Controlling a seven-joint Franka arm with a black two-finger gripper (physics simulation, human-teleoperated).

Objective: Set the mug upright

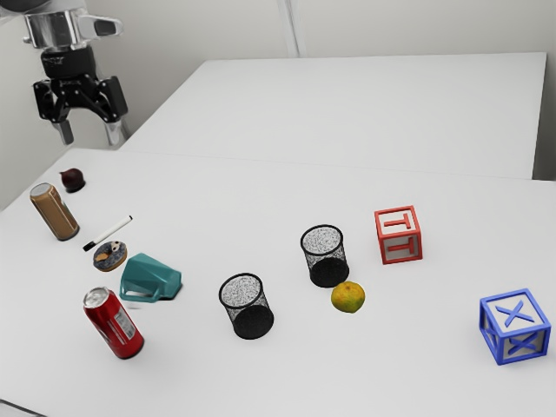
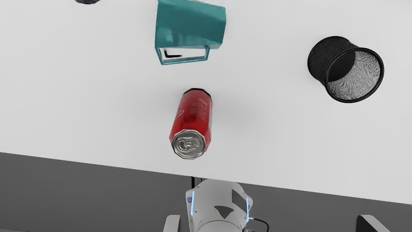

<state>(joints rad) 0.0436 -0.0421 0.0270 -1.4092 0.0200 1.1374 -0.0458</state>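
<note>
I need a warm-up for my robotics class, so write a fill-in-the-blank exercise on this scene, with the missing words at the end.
The mug lies on its ____.
The can nearest the mug is coloured ____.
The blue block bears the letter ____.
The gripper is ____, not shut.

Missing words: side; red; X; open

White tabletop (image 1: 208,387) evenly lit; pale-gr. wall (image 1: 417,26) seen behind, marked by vert. strip (image 1: 289,26); dk. gr. floor (image 2: 80,190) seen past tabletop's edge.
</note>
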